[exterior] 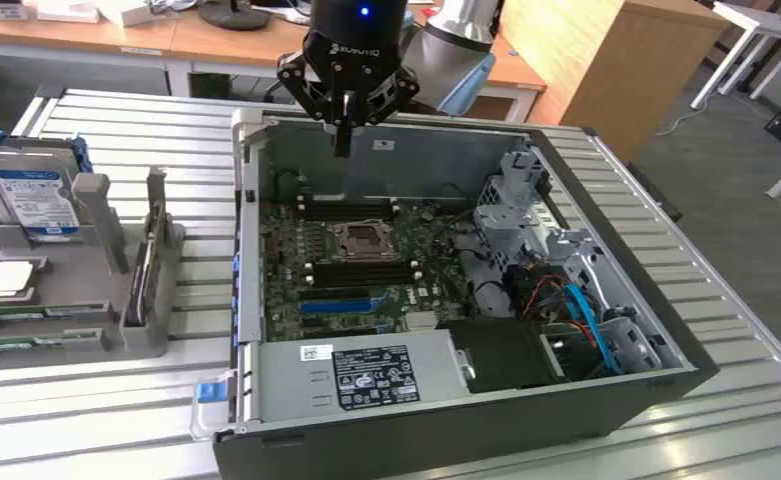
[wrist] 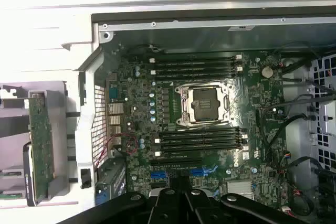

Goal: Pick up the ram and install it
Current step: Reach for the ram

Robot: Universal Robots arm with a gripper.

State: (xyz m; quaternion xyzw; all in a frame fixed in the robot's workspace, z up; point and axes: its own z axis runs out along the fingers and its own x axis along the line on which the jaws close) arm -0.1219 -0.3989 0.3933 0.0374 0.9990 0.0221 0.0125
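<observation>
Gripper (exterior: 343, 148) mine, fingers together, empty, upper centre of exterior view, above open case (exterior: 430, 165). Ram (exterior: 30, 343) untouched in rack (exterior: 130, 335), lower left. Memory slots (wrist: 202, 140) empty. Pickup and install both left.

Power supply label (exterior: 370, 377) print too small to read — arm (exterior: 460, 25) cropped.

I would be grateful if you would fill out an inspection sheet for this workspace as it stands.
Surface: slatted metal table carrying an open computer case.
Job's things: ram lying in the grey holder at the exterior view's left; memory slots on the motherboard look empty.
Clutter: hard drive and upright card in the same holder.
Grippers: gripper shut, holding nothing, above the case's edge nearest the desks.
Cables: blue and red cables inside the case.
Surroundings: wooden desks behind the table.
</observation>
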